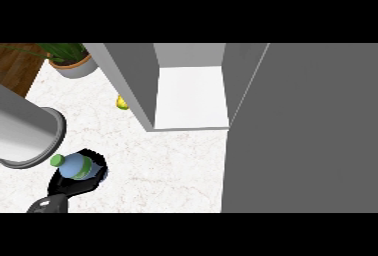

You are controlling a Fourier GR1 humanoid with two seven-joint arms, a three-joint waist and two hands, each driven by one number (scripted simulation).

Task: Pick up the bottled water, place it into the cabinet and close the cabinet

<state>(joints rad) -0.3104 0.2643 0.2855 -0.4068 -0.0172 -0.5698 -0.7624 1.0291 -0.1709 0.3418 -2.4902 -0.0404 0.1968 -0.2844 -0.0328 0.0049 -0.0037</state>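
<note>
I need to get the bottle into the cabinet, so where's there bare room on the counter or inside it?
The cabinet shelf is bare and its door stands open. Bare counter stretches between the left hand holding the bottled water and the door. It is crowded at left: grey cylinder, plant pot, yellow object.

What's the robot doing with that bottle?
The robot's left hand is curled around a bottled water with a green cap, holding it above the white counter near the lower left. Ahead stands the cabinet, its door swung open and its white shelf bare, so the bottle is not inside yet. A big grey pot sits at the left, a potted plant at the back, and something yellow peeks out beside the cabinet. The right hand is out of sight.
</note>
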